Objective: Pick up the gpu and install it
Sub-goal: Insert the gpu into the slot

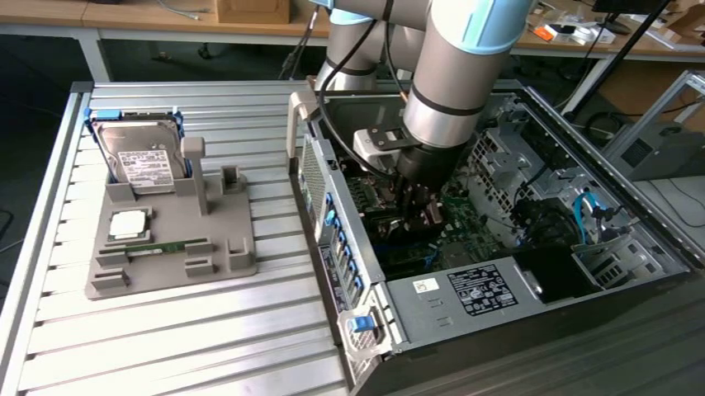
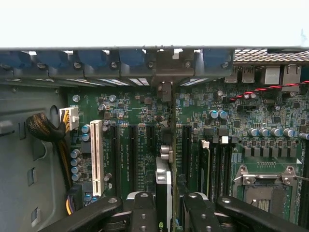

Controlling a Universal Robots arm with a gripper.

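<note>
My gripper (image 1: 424,213) is down inside the open computer case (image 1: 330,247), over the green motherboard (image 1: 463,223). In the wrist view the gripper (image 2: 166,212) is shut on the gpu (image 2: 163,181). The card shows edge-on as a thin dark and silver strip between the two black fingers (image 2: 145,212). It stands upright over the motherboard (image 2: 140,145) among the dark expansion slots, running toward the case's rear wall. Whether the card's lower edge sits in a slot is hidden. In the exterior view the gpu is mostly covered by the gripper.
A grey fixture (image 1: 226,264) on the slatted table holds a hard drive (image 1: 144,161), a processor chip (image 1: 127,223) and a green memory stick (image 1: 165,247). Inside the case are a white slot (image 2: 96,157), a cable bundle (image 2: 48,128), memory slots and a processor socket (image 2: 263,193).
</note>
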